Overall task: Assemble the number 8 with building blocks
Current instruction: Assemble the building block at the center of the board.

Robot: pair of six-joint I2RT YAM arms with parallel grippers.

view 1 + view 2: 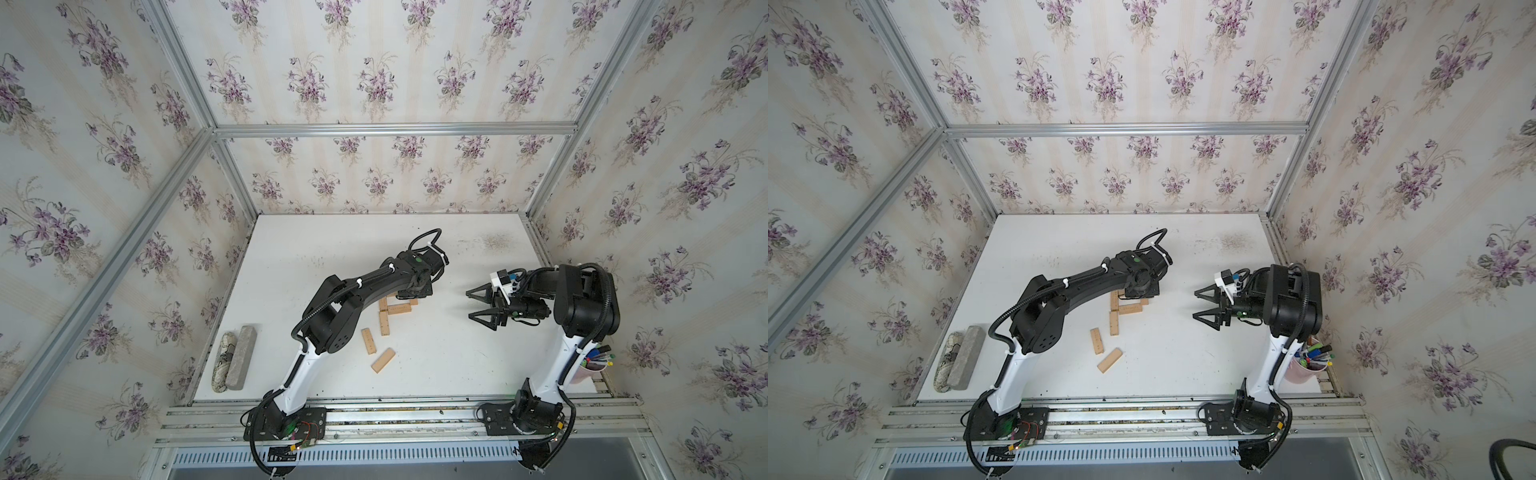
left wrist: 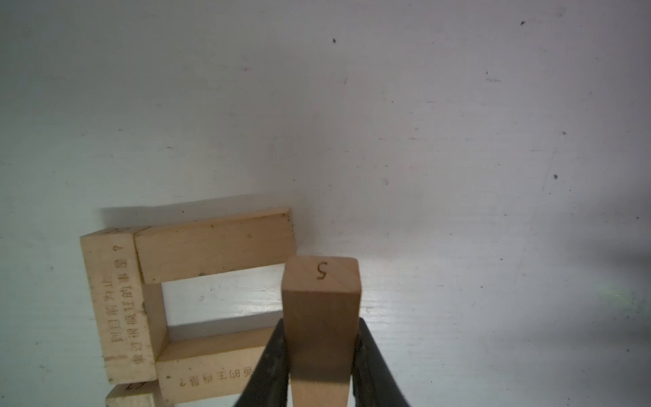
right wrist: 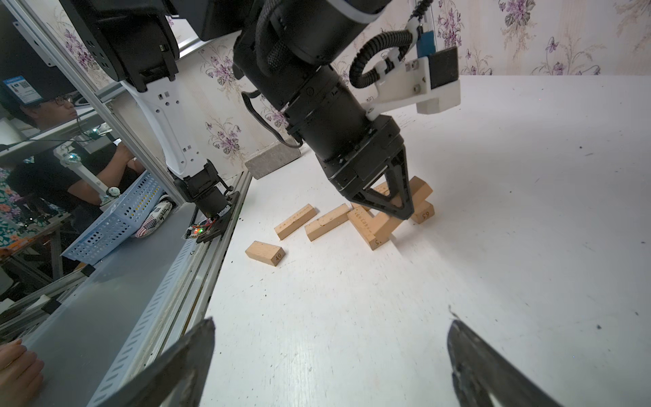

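The left gripper (image 2: 320, 329) is squeezed tight on one wooden block. This held block (image 2: 320, 282) has a 5 on its end. The right gripper (image 1: 469, 306) hangs wide open with nothing in it, over toward the right edge of the bench (image 1: 332, 257).

The number 8 (image 1: 398, 309) is only partly made. It sits near the middle of the bench. In the left wrist view, three blocks make a square with one side open. They are a side block (image 2: 116, 303) with writing on it, a plain crossbar (image 2: 215, 243) and a printed crossbar (image 2: 211, 366). The held block is right at that open side, with its end just beside the end of the plain crossbar. I cannot tell if it touches the bench yet.

I think the job now is to close the square. To do it well, the held block should run the same way as the side block. Its ends should meet the ends of both crossbars, with no gap. It should come down slowly and flat. The plain crossbar looks a little crooked, so a bump could push it more. The left gripper should let go only when the block lies on the bench, then go straight up.

A loose block (image 1: 368, 341) and a second loose block (image 1: 383, 360) lie between the 8 and the front edge, ready for the lower half.
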